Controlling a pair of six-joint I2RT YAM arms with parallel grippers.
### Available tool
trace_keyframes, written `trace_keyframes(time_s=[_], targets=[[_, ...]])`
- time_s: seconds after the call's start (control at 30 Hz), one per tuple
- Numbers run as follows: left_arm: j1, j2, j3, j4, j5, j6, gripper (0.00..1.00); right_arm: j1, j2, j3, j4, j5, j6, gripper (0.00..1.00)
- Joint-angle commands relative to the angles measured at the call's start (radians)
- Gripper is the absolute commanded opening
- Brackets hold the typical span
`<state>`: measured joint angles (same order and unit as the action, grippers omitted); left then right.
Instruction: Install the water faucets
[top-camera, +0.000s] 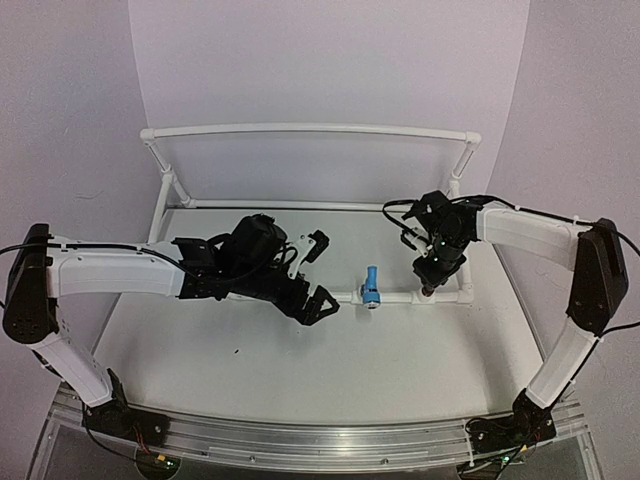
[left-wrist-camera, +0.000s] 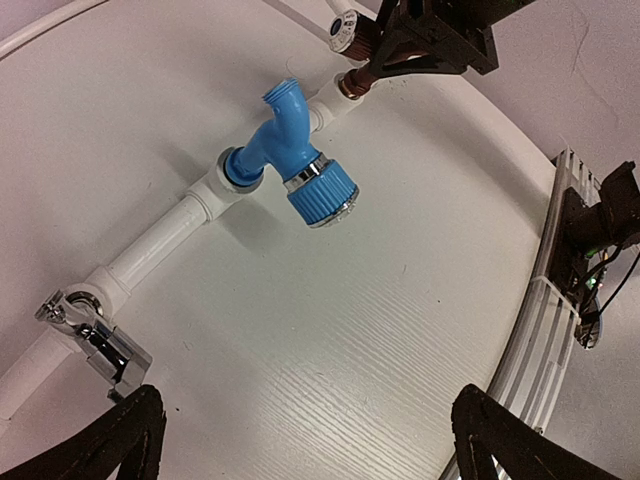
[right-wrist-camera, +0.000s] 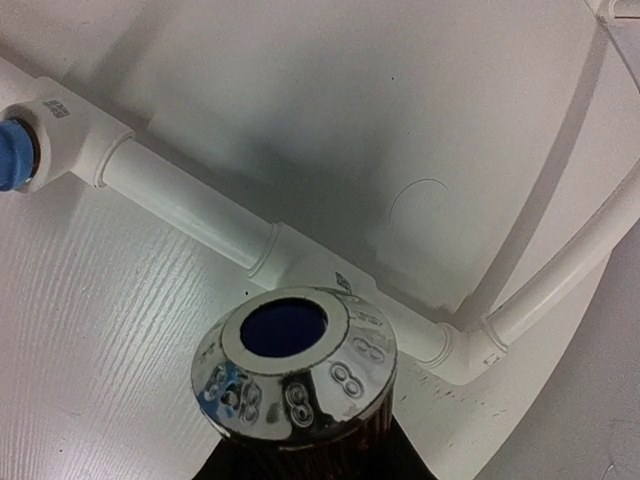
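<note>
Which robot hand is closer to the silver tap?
Left. The left gripper sits open right by the silver tap; the right gripper is farther along the pipe, beyond the blue tap, holding the brown tap.

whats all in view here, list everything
pipe frame: 1, white, standing on the table
blue faucet: 1, light blue, set in the middle fitting of the frame's front pipe
metal faucet: 1, shiny grey, on the front pipe's left fitting, close to the left hand
red-brown faucet: 1, dark red-brown with a shiny silver end, at the front pipe's right fitting, gripped by the right hand
table: 1, white
rail: 1, silver metal, along the table's near edge under the arm bases
left arm: 1, white and black, reaching in from the left
right arm: 1, white and black, reaching in from the right
left hand: 1, black, open, holding nothing
right hand: 1, black, closed on the red-brown faucet
</note>
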<state>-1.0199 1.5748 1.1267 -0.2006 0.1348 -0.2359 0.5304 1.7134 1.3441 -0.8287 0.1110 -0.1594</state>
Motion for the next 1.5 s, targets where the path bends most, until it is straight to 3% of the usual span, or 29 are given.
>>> trace_keyframes(time_s=[0.0,0.3,0.47,0.67,0.97,1.47], targets=[[0.004,0.011,0.055,0.014,-0.017,-0.007,1.0,0.011,0.009,0.038,-0.021,-0.103,0.095,0.3],[0.004,0.028,0.072,0.012,-0.012,-0.008,1.0,-0.002,0.013,0.067,-0.034,-0.101,0.151,0.37],[0.004,0.042,0.089,0.004,-0.003,-0.008,1.0,-0.008,0.0,0.092,-0.033,-0.063,0.126,0.72],[0.004,0.052,0.103,-0.009,0.007,-0.003,1.0,-0.01,0.004,0.15,-0.059,0.003,-0.058,0.83],[0.004,0.059,0.11,-0.013,0.016,0.001,1.0,-0.009,-0.003,0.289,-0.171,-0.025,-0.384,0.89],[0.004,0.04,0.088,-0.002,0.016,-0.006,1.0,0.041,0.182,0.371,-0.151,0.081,-0.357,0.93]])
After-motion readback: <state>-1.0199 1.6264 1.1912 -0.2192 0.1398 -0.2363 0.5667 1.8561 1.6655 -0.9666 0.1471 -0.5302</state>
